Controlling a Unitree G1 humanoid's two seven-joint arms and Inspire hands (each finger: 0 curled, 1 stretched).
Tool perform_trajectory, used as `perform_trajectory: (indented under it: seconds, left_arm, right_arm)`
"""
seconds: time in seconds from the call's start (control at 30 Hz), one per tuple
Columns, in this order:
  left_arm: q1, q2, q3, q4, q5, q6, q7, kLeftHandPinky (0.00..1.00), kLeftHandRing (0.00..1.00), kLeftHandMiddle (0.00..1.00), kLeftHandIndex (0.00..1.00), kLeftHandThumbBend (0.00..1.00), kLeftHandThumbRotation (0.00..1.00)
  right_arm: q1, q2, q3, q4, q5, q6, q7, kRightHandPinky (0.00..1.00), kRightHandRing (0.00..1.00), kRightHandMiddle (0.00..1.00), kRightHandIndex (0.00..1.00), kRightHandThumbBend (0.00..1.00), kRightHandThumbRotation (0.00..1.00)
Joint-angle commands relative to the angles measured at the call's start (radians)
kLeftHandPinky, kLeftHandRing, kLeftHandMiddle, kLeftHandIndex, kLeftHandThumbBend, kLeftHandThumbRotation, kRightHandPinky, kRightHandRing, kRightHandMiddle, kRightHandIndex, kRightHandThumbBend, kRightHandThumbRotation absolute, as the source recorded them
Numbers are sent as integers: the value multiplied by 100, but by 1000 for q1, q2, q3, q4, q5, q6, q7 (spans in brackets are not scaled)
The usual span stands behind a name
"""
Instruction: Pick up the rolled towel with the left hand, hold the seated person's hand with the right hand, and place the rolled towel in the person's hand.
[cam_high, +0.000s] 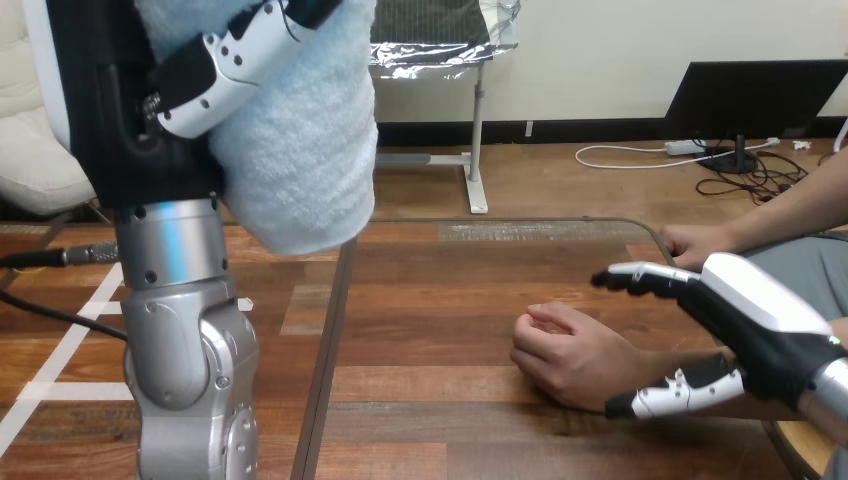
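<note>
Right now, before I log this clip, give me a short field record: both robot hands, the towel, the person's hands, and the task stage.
left hand: raised at the view's upper left, curled round the rolled towel
rolled towel: light blue, well off the table
right hand: open, straddling the arm just behind the person's nearer hand, not curled round it
person's nearer hand: resting on the table, loosely curled, holding nothing
person's farther hand: at the table's far edge
stage: towel lifted, not yet handed over

Head camera, down across table (470, 340) (near)
</note>
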Motion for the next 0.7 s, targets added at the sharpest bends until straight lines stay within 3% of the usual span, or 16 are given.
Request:
perform_trajectory:
  seconds: [0.0,0.4,0.67]
  left_arm:
    - [-22,-4,5,11,-4,-8,-10,16,21,30,37,44,0]
    - [-14,-8,10,11,-10,-6,-17,16,22,30,37,45,0]
    - [-8,-10,13,12,1,-6,-11,17,22,30,37,47,0]
  right_arm:
    - [-88,-42,11,18,-4,-7,4,82,83,84,83,100,34]
    - [-93,-58,29,35,-39,40,7,83,84,85,85,100,31]
    - [-109,-68,37,69,-65,47,-3,83,84,85,85,100,35]
